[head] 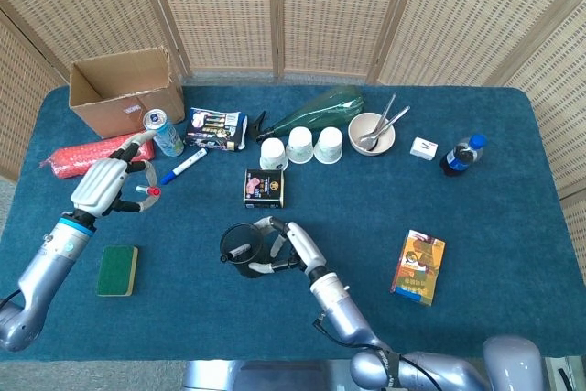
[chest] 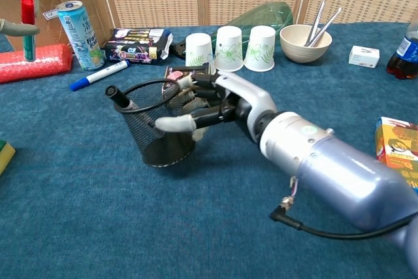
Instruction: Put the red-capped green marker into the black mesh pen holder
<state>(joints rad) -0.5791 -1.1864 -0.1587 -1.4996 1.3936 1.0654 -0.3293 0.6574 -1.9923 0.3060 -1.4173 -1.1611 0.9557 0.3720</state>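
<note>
At the far left we see the left hand (head: 103, 185) raised above the blue table (head: 513, 226), its fingers closed around the red-capped green marker (chest: 27, 19), which it holds upright with the red cap on top. Just behind it lie a red bubble-wrap roll (head: 87, 150), a cardboard box (head: 124, 89) and a drink can (chest: 77, 34), and below it a green sponge (head: 117, 269) rests flat on the cloth. A blue marker (head: 186, 165) lies near the can.

Toward the middle, our right hand (chest: 212, 99) grips the black mesh pen holder (chest: 153, 125) by its side, tilted, with its open mouth facing left. A dark pen-like object sticks out at its rim. The holder is well apart from the marker. Behind it stand three upturned paper cups (head: 300, 145), and further right a bowl with utensils (head: 372, 132).
</note>
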